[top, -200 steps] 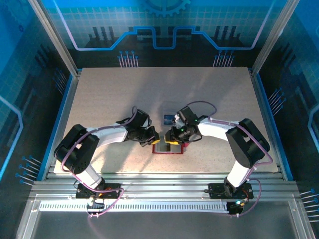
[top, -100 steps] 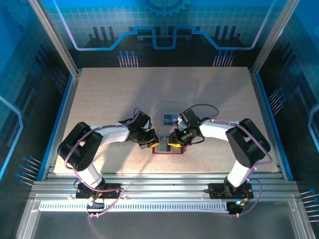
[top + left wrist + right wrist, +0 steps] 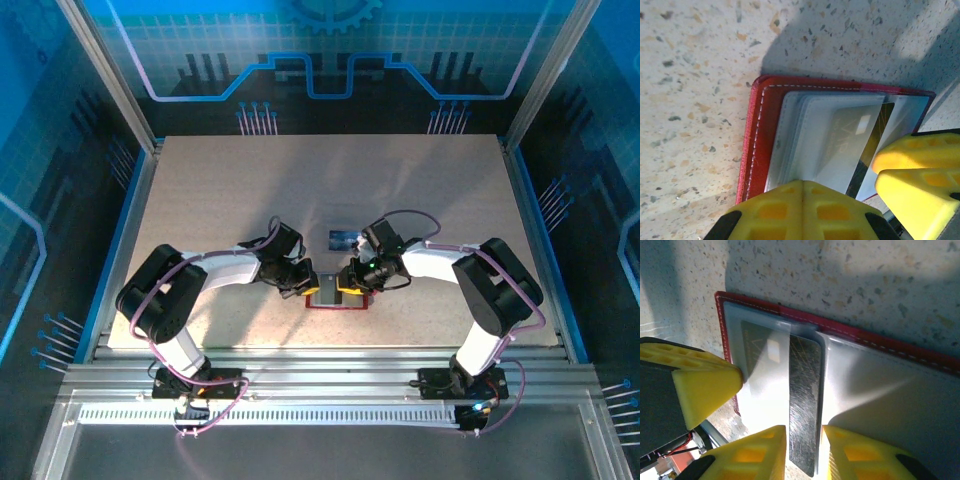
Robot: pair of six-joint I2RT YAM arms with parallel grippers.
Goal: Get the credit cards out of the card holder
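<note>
A speckled beige table (image 3: 250, 190) sits inside a cage of blue-lit panels, and the open card holder (image 3: 335, 305) lies flat near its front edge, midway between the two arms.

On the holder's left side, the left gripper (image 3: 311, 290) reaches in with its yellow fingers pressed together. In the left wrist view the left gripper (image 3: 802, 187) rests over the holder's near edge, on top of the pale, greyish pockets (image 3: 805, 135). The red cover (image 3: 756, 145) with its white stitching shows past them.

A dark card (image 3: 805, 390) stands partly out of the holder's middle fold, its scratched face catching the light.

On the holder's right side, the right gripper (image 3: 805, 440) straddles the free end of that card. One yellow finger stands close on each side of it. Whether they are pinching the card or are just short of it, I cannot tell.

Just beyond the holder's far edge, a blue card (image 3: 343, 238) lies loose on the table, apart from both grippers.
</note>
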